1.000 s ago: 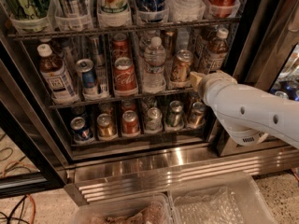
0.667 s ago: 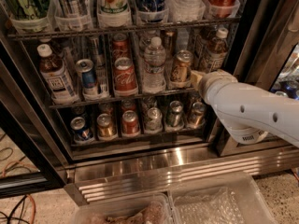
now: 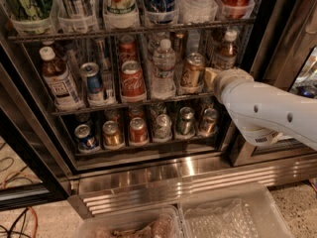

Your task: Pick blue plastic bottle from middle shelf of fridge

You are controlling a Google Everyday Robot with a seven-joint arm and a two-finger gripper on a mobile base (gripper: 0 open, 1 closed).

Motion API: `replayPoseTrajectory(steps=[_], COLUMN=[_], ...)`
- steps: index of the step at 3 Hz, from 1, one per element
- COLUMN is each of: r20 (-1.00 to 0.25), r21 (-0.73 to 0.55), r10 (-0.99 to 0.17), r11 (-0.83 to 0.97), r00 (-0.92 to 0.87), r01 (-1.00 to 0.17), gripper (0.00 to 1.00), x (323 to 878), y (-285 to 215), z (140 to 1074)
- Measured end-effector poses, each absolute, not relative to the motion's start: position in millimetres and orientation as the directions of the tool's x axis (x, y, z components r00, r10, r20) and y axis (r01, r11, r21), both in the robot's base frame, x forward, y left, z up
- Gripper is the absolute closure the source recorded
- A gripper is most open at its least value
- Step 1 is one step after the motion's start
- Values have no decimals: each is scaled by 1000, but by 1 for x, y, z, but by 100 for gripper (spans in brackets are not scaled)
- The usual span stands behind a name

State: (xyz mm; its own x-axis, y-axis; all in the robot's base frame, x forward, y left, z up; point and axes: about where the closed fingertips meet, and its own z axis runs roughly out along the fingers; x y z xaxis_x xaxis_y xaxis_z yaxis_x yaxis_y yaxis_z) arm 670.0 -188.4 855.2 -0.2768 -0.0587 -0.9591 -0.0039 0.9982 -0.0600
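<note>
Heads up: the brown plastic bottle (image 3: 227,52) sits back-right of the gold can (image 3: 192,71) on the middle shelf (image 3: 133,102), my gripper (image 3: 213,77) just right of that can, jaws' state unclear, so I could bump the can over.

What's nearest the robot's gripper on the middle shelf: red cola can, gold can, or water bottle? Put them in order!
The gripper sits at the right end of the middle shelf.
1. Gold can, just left of it.
2. Water bottle, mid-shelf.
3. Red cola can, further left.
</note>
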Motion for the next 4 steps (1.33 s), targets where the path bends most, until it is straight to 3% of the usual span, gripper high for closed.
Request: replayPoseTrajectory(steps=[4], r20=[-964], r21=[0], r10=[29], r11=[994], r00=[-266], r01=[108], gripper=[42], x=[690], y=[-214], z=[858])
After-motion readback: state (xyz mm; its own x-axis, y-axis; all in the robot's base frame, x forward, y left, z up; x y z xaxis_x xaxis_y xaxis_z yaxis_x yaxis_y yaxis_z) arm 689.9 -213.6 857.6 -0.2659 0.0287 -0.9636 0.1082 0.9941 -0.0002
